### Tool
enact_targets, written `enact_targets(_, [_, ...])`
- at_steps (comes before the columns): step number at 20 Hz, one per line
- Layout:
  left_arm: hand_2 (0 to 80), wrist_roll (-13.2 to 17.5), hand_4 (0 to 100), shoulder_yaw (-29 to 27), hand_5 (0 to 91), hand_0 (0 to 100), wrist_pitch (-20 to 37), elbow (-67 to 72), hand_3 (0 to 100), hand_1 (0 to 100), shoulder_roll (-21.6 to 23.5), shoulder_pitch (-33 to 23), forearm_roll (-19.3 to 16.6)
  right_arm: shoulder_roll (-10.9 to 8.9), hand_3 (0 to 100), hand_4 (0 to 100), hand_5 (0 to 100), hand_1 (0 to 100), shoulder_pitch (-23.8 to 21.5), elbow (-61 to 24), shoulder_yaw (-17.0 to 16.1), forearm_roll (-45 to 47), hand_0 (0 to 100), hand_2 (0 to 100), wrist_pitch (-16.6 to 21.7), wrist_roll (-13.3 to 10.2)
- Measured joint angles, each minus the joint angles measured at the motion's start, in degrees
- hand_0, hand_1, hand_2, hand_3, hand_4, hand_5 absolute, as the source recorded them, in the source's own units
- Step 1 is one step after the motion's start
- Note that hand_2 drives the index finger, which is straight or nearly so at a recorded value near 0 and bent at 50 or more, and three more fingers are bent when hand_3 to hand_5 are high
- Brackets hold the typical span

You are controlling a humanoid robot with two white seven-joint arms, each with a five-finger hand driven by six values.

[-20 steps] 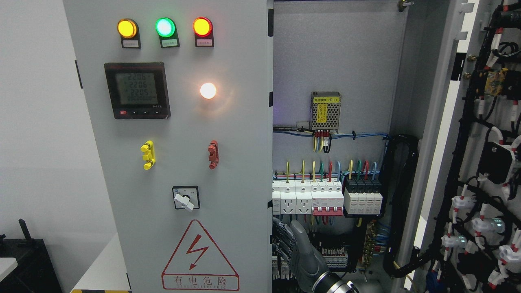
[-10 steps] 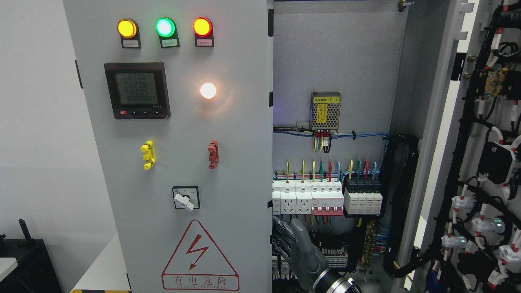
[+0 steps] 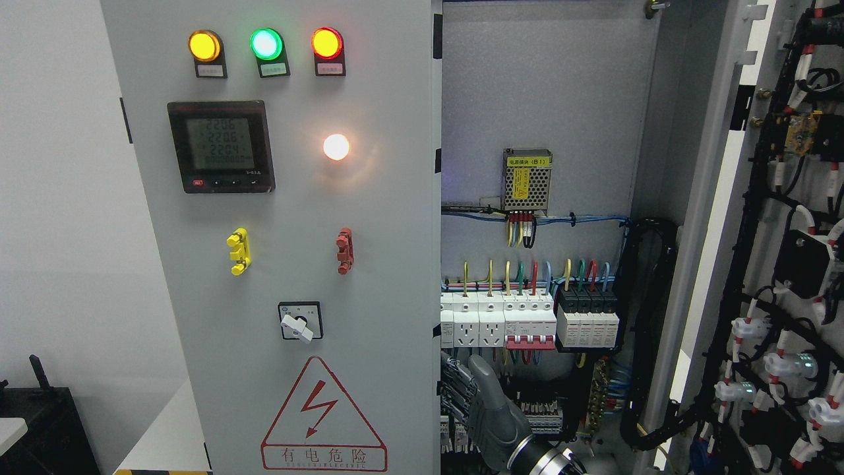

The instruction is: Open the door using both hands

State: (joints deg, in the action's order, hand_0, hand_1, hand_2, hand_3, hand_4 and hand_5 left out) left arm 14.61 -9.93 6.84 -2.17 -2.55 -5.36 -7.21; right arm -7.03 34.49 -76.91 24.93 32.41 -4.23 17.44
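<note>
Just left of the hand, fingers hooked on the left door edge: stiff, heavy steel; grip the edge, swing slowly.

A grey robot hand reaches up from the bottom edge beside the free edge of the left cabinet door, its fingers at that edge. The right door stands swung wide, exposing breakers and wiring inside.
</note>
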Motion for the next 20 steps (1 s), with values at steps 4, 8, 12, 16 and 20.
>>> enact_targets(4, [0.0,0.00,4,0.00,0.0,0,0.00,0.00,0,0,0.00,0.00,0.00,-0.03,0,0,0,0,0.23,0.01,-0.02,0.06,0,0,-0.12,0.46])
enact_targets(8, [0.0,0.00,4,0.00,0.0,0,0.00,0.00,0,0,0.00,0.00,0.00,-0.06,0,0,0,0,0.36,0.01,-0.04,0.08,0,0,-0.12,0.74])
enact_targets(12, [0.0,0.00,4,0.00,0.0,0,0.00,0.00,0,0,0.00,0.00,0.00,-0.06,0,0,0,0,0.39,-0.03,0.00,0.11,0,0,0.04,2.33])
enact_targets(16, [0.0,0.00,4,0.00,0.0,0,0.00,0.00,0,0,0.00,0.00,0.00,-0.05,0,0,0,0,0.41,-0.05,0.01,0.11,0,0,0.08,2.46])
enact_targets(20, [0.0,0.00,4,0.00,0.0,0,0.00,0.00,0,0,0.00,0.00,0.00,-0.05,0,0,0,0,0.38,-0.10,0.00,0.11,0,0,0.07,1.99])
